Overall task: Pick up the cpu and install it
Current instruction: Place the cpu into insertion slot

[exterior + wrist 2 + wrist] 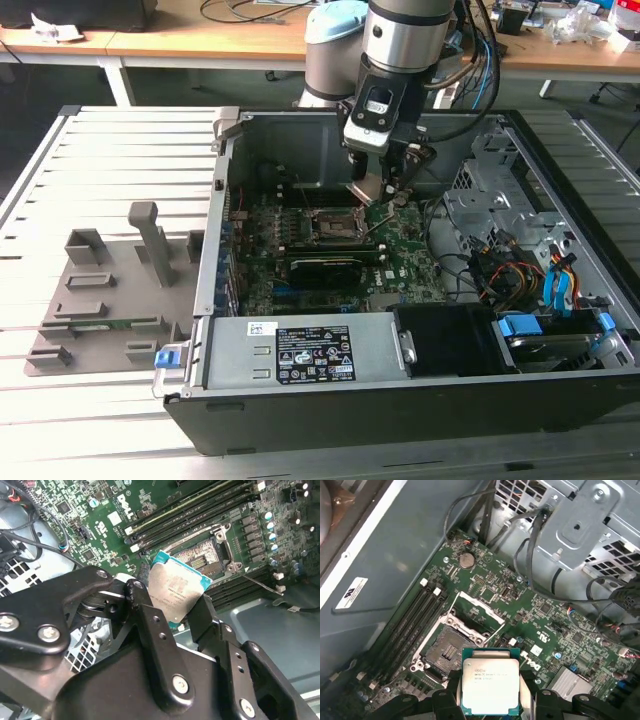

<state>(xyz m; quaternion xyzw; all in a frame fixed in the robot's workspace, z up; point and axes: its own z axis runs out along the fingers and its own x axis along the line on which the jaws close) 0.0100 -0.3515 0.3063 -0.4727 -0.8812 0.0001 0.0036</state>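
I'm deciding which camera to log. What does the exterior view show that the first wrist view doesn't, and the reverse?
Exterior view: the arm over the open case, the power supply, the grey fixture tray beside the case. First wrist view: a white label on the case wall, the contacts inside the socket. Both: the cpu clamped in the jaws above the motherboard, near that open socket.

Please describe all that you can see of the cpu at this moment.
The cpu is a small flat square chip, silvery-grey metal top with fine print, teal rim. The gripper clamps two opposite edges between black fingers. It hangs above the motherboard, near the open socket, not yet seated; nothing else touches it.
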